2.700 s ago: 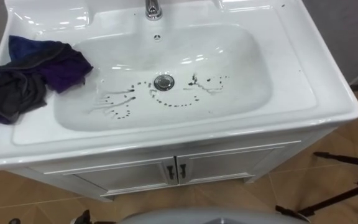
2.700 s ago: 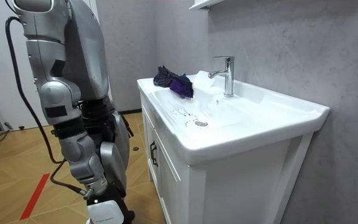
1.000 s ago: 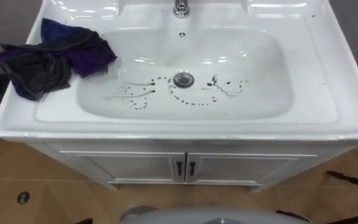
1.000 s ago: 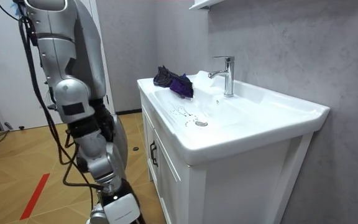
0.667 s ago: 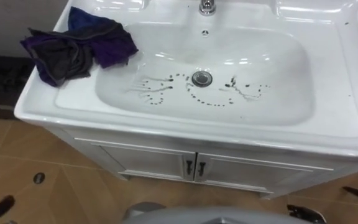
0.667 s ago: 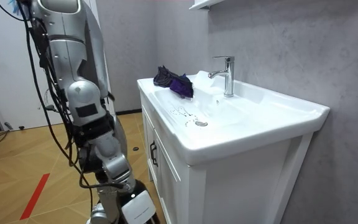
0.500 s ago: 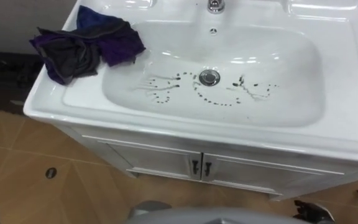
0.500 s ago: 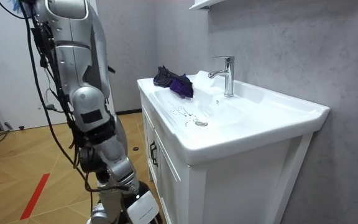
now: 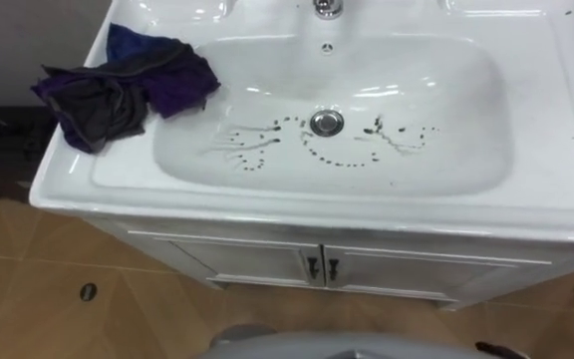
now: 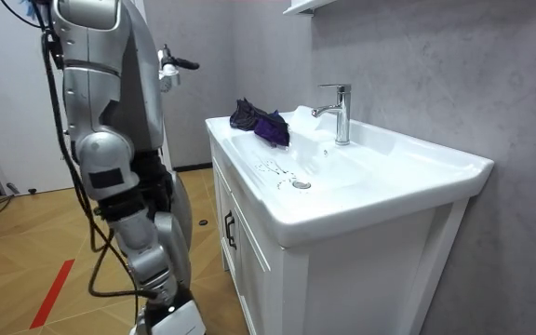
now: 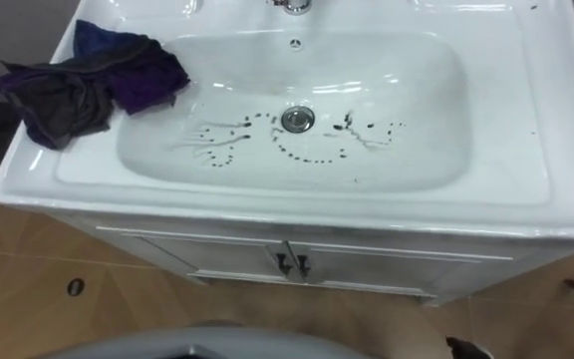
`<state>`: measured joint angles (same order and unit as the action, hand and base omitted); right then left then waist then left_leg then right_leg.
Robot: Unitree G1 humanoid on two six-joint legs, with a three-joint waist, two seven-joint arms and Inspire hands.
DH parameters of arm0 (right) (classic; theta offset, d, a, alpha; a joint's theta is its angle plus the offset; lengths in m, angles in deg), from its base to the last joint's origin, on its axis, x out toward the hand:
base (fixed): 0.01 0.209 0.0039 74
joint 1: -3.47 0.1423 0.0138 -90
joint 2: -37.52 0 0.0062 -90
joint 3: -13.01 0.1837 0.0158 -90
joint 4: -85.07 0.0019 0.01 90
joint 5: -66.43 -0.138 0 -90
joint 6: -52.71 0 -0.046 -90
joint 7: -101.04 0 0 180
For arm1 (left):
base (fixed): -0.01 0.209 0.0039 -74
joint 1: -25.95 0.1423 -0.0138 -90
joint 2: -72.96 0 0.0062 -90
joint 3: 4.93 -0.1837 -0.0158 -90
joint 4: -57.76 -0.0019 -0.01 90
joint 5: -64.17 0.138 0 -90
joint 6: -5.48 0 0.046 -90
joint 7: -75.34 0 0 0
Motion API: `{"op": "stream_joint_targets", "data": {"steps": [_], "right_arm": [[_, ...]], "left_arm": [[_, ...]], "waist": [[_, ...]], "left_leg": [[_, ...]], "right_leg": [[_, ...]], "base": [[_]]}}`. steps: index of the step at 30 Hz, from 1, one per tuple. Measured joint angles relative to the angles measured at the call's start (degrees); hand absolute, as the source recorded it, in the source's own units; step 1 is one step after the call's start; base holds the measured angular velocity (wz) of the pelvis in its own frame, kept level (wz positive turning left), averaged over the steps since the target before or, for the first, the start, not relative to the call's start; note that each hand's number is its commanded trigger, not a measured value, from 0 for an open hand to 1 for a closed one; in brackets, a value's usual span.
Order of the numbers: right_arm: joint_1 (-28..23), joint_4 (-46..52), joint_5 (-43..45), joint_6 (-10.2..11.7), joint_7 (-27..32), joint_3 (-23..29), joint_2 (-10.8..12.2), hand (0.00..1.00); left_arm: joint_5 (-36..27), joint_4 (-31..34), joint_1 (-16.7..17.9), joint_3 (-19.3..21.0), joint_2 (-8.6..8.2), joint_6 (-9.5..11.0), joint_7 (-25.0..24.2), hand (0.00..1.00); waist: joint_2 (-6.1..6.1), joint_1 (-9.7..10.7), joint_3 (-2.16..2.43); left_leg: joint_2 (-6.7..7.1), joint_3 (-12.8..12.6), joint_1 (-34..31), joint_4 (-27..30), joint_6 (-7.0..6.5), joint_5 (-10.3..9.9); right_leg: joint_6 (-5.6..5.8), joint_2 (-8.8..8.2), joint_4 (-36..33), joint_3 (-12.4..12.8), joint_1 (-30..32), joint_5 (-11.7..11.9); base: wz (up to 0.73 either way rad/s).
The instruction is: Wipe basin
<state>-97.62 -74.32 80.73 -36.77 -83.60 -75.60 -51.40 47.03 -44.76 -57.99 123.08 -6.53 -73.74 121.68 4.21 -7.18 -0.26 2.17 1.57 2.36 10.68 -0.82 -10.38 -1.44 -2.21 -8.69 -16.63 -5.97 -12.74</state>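
The left robot hand (image 10: pixel 171 66) is up, fingers straight and empty, I think to grab the cloth (image 9: pixel 123 85) bunched on the basin (image 9: pixel 556 130) rim and wipe the dark marks (image 9: pixel 339 162).

White basin, marked and unwiped, with the cloth lying on its rim

The white glazed rectangular ceramic basin (image 9: pixel 307 211) has a wide, shallow bowl with rounded corners. Dark dotted and streaked marks (image 9: pixel 352 160) curve across the bowl's floor on both sides of the round metal drain (image 9: pixel 326 123) and just in front of it. The crumpled cloth of dark grey, navy and purple fabric (image 9: pixel 118 88) lies bunched on the flat rim midway along the basin's left side. Its purple edge reaches the lip of the bowl, well apart from the marks.
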Motion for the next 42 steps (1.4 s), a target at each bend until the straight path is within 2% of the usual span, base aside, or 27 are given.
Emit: {"op": "stream_joint_targets", "data": {"steps": [4,7,10,14,16,17,21,26,28,30,32,35,42], "right_arm": [[-0.28,-0.54,-0.01,-0.74,-1.43,0.42,0.04,0.00],[-0.90,-0.64,-0.21,-1.62,-2.51,0.51,0.13,0.00],[-1.43,-0.40,0.17,-1.96,-4.05,0.54,0.20,0.00],[-1.34,-0.55,0.19,-3.10,-4.79,0.57,0.20,0.00],[-1.23,-0.57,0.27,-3.10,-4.87,0.56,0.21,0.00],[-1.23,-0.58,0.33,-3.11,-4.86,0.55,0.20,0.00],[-1.28,-0.65,0.65,-3.22,-5.58,0.52,0.22,0.00],[-1.07,-0.68,0.64,-4.29,-6.71,0.44,0.24,0.00],[-0.87,-0.97,1.01,-4.35,-6.72,0.49,0.25,0.00],[-0.75,-1.22,1.82,-4.36,-6.71,0.48,0.49,0.00],[-0.29,-1.62,1.90,-4.44,-6.70,0.48,0.72,0.00],[0.48,-1.98,2.22,-5.33,-6.65,0.54,0.93,0.00],[0.89,-1.89,2.17,-5.79,-6.76,0.45,1.42,0.00]], "left_arm": [[5.72,3.87,0.03,-1.01,-0.12,-0.02,-1.16,0.00],[11.21,6.12,0.17,-3.43,-0.46,-0.36,-2.55,0.00],[16.33,7.30,0.27,-5.71,-1.56,-0.97,-4.18,0.00],[19.27,7.63,0.33,-10.60,-3.09,-2.22,-7.36,0.00],[19.60,7.63,0.30,-12.74,-3.18,-2.73,-9.04,0.00],[19.62,7.63,0.29,-13.79,-3.22,-2.97,-10.08,0.00],[19.61,7.62,0.22,-15.35,-3.37,-3.65,-12.80,0.00],[19.64,4.99,0.10,-16.99,-3.44,-4.24,-14.13,0.00],[20.18,1.96,0.04,-18.57,-3.57,-4.61,-14.82,0.00],[20.81,-0.15,0.04,-20.33,-5.09,-5.78,-15.81,0.00],[21.29,-0.75,0.04,-21.43,-6.16,-6.11,-16.13,0.00],[21.34,-1.05,0.01,-22.50,-7.00,-6.63,-17.32,0.00],[21.58,-2.39,-0.08,-22.61,-7.19,-6.99,-17.33,0.00]], "waist": [[-0.11,1.16,-0.07],[0.05,2.27,-0.08],[0.18,2.78,-0.12],[0.20,5.20,-0.05],[0.24,5.66,-0.09],[-0.12,6.00,-0.32],[-0.40,7.23,-0.35],[-0.79,8.36,-0.32],[-0.71,8.80,-0.27],[-0.71,9.38,-0.13],[-0.99,9.82,-0.29],[-1.20,10.23,-0.29],[-0.87,11.58,-0.28]], "left_leg": [[-0.06,-0.01,0.40,-0.28,0.00,0.00],[-0.13,-0.42,0.69,-0.31,0.00,0.00],[-0.42,-1.39,1.26,-0.40,0.00,0.00],[-0.50,-1.44,1.43,-0.43,0.01,-0.01],[-0.54,-1.59,1.44,-0.44,0.01,0.00],[-0.62,-1.91,1.54,-0.44,0.01,0.00],[-0.92,-3.56,2.39,-1.12,0.01,-0.01],[-1.42,-6.13,2.46,-1.31,0.01,-0.01],[-1.45,-6.24,2.52,-1.31,0.01,-0.01],[-1.52,-6.27,2.55,-1.29,0.02,-0.01],[-1.56,-6.26,2.53,-1.29,0.02,-0.01],[-1.56,-6.23,2.54,-1.29,0.02,-0.01],[-1.56,-6.27,3.15,-1.46,0.02,-0.01]], "right_leg": [[0.04,0.10,-0.12,0.83,-0.02,0.03],[0.05,0.10,-0.26,1.05,-0.05,0.05],[-0.08,0.29,-0.45,2.24,-0.05,0.12],[-0.16,0.32,-0.84,2.51,0.01,0.17],[-0.18,0.36,-1.05,2.92,0.29,0.18],[-0.22,0.43,-1.14,3.47,0.42,0.20],[-0.28,0.74,-1.21,5.22,0.49,0.28],[-0.49,0.95,-1.23,5.92,0.79,0.83],[-0.53,1.07,-1.12,6.25,0.82,0.91],[-0.59,1.15,-1.06,6.37,0.84,0.96],[-0.60,1.20,-0.99,6.37,0.94,0.95],[-0.61,1.22,-0.99,6.70,1.10,0.95],[-0.58,1.36,-1.13,7.80,0.89,1.03]], "base": [[-0.09],[-0.06],[-0.18],[-0.05],[-0.12],[-0.22],[-0.21],[-0.14],[-0.07],[-0.02],[0.00],[-0.04],[-0.05]]}}
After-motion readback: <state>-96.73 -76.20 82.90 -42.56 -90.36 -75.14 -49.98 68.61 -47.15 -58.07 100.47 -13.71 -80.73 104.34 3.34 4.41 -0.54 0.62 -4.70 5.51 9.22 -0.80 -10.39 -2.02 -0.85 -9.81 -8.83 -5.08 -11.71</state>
